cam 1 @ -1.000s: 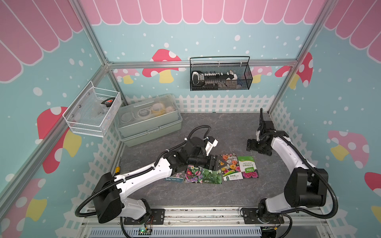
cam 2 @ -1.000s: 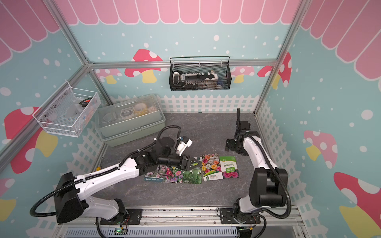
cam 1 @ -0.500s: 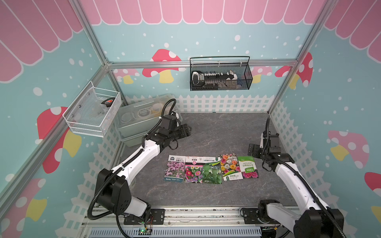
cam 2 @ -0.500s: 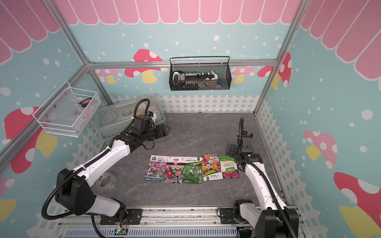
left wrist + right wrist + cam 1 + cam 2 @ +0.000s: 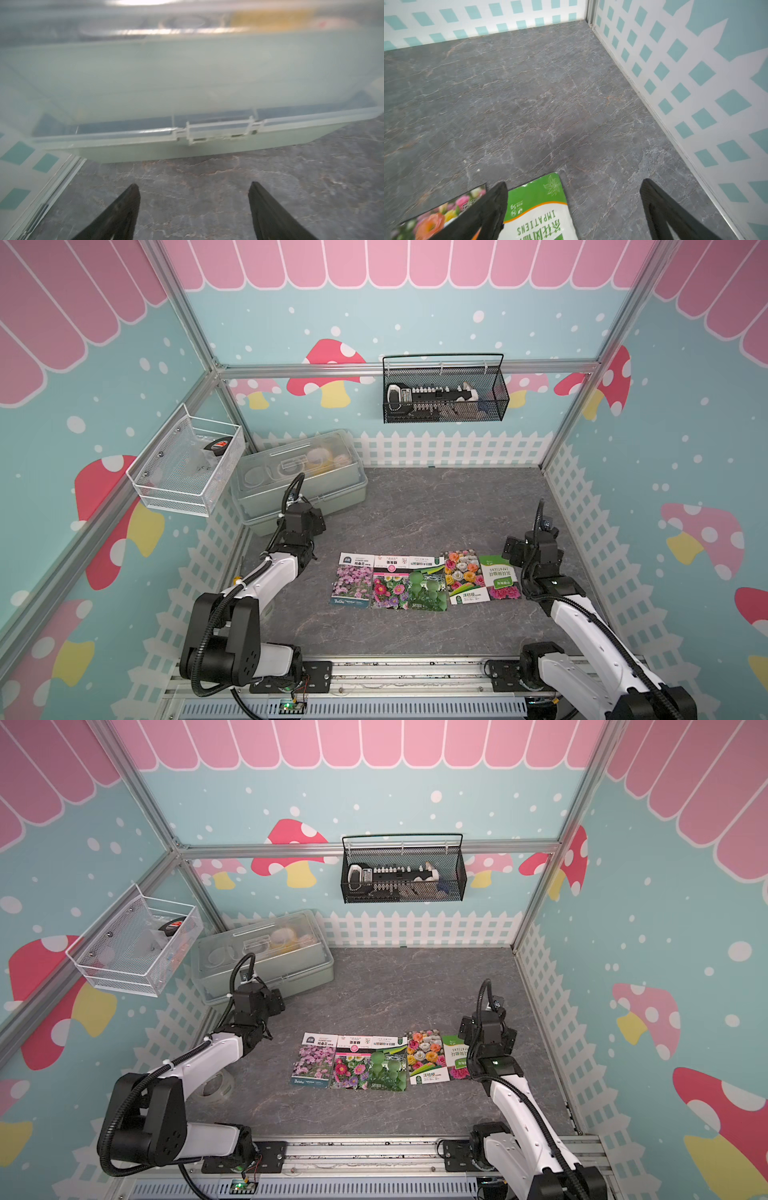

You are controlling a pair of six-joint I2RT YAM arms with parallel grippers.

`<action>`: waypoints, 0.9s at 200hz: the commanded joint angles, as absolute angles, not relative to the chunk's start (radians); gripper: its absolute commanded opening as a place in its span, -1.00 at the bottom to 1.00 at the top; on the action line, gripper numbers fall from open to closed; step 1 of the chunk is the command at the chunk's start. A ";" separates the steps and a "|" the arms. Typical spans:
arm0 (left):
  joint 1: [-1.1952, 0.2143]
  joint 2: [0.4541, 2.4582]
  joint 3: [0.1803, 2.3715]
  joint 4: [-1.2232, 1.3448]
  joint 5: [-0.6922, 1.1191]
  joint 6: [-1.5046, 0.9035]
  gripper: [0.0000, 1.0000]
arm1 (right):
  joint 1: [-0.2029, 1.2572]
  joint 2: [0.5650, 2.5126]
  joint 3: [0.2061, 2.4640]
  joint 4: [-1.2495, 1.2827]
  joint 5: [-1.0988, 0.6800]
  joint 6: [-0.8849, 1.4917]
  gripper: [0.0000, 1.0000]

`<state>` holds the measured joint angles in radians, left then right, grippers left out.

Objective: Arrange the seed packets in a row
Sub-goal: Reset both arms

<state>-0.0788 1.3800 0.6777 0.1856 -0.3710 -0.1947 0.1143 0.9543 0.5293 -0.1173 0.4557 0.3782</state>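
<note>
Several seed packets lie flat, side by side, in a row on the grey table in both top views. From the left they are a purple-flower packet (image 5: pixel 352 580), a pink-flower packet (image 5: pixel 390 585), a green-plant packet (image 5: pixel 428 587), a rose packet (image 5: pixel 462 577) and a green-and-white impatiens packet (image 5: pixel 500 578). My left gripper (image 5: pixel 194 184) is open and empty, low over bare table, facing the storage box. My right gripper (image 5: pixel 575 182) is open and empty just right of the row. One finger stands over the seam between the rose packet (image 5: pixel 436 218) and the impatiens packet (image 5: pixel 537 207).
A translucent green lidded box (image 5: pixel 299 477) stands at the back left, its latch (image 5: pixel 218 131) close in front of my left gripper. A tape roll (image 5: pixel 214 1085) lies under my left arm. A white wire basket (image 5: pixel 187 466) and a black basket (image 5: pixel 444 393) hang on the walls. The fence wall (image 5: pixel 675 83) is near my right gripper.
My left arm has left the packets and swung back left to the box, its jaws widening a little. My right gripper has turned almost in place, beside the rightmost packet.
</note>
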 commanded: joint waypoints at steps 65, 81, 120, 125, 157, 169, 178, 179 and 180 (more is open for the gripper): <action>-0.046 1.308 0.511 0.483 -0.293 -0.110 0.73 | 0.119 1.129 0.323 0.545 0.583 0.160 0.97; -0.046 1.316 0.470 0.540 -0.306 -0.111 0.78 | 0.118 1.156 0.331 0.590 0.544 0.135 0.97; -0.050 1.475 0.423 0.769 -0.309 -0.083 0.98 | 0.112 1.252 0.284 0.787 0.492 0.090 0.97; -0.050 1.492 0.415 0.799 -0.309 -0.082 0.98 | 0.112 1.266 0.281 0.803 0.484 0.083 0.97; -0.050 1.521 0.400 0.842 -0.272 -0.068 0.98 | 0.112 1.313 0.269 0.890 0.475 0.055 0.98; -0.050 1.526 0.397 0.857 -0.269 -0.066 0.98 | 0.114 1.348 0.271 0.943 0.465 0.031 0.97; -0.051 1.526 0.400 0.849 -0.268 -0.067 0.97 | 0.114 1.376 0.282 0.953 0.457 0.025 0.97; -0.050 1.526 0.399 0.851 -0.268 -0.067 0.98 | 0.114 1.378 0.284 0.952 0.455 0.024 0.97; -0.050 1.526 0.399 0.853 -0.268 -0.066 0.98 | 0.114 1.381 0.286 0.951 0.453 0.023 0.97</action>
<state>-0.0528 1.5242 0.4000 0.7670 -0.2859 -0.0925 0.1131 1.3293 0.2771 0.8379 0.4797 0.0830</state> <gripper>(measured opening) 0.988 0.985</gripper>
